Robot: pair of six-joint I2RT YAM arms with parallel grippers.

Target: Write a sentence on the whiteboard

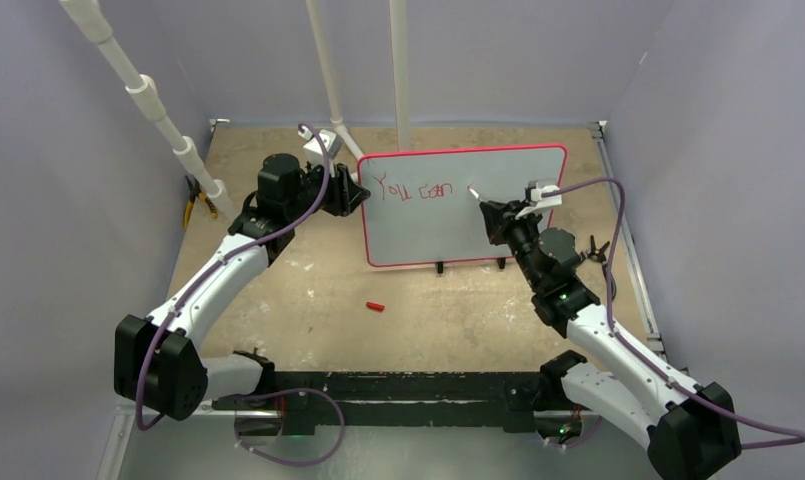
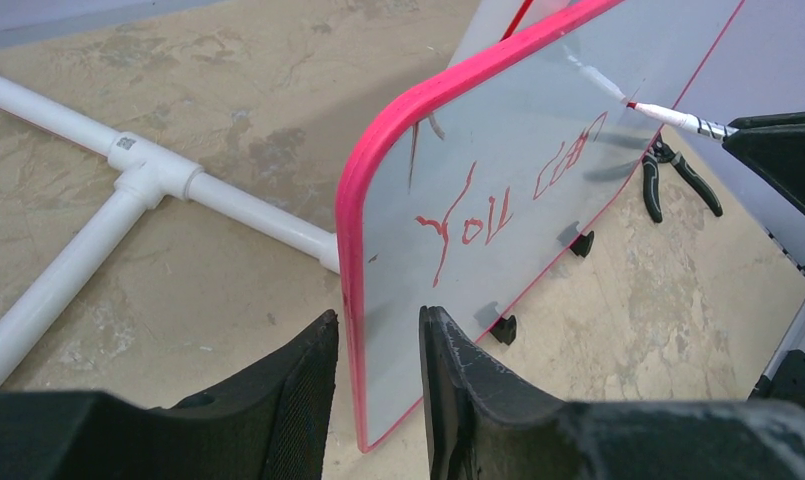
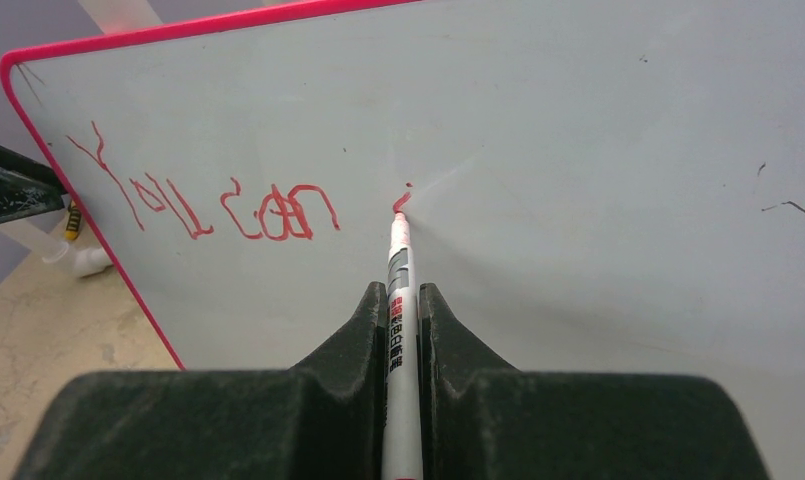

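Observation:
The whiteboard [image 1: 458,235] stands upright on small black feet at the back of the table, with a pink-red frame. Red lettering, the sentence [image 1: 410,190], reads roughly "you can" on its upper left [image 3: 228,205]. My right gripper [image 3: 403,295] is shut on a white marker [image 3: 399,270], whose red tip touches the board just right of the last word, at a short fresh stroke. My left gripper [image 2: 378,330] straddles the whiteboard's left edge [image 2: 350,300], its jaws standing a little apart on either side of the frame.
A red marker cap [image 1: 376,306] lies on the table in front of the board. Yellow-handled pliers [image 1: 193,207] lie at the far left, black pliers [image 2: 678,180] right of the board. White pipes [image 2: 148,180] run along the floor behind the board's left edge.

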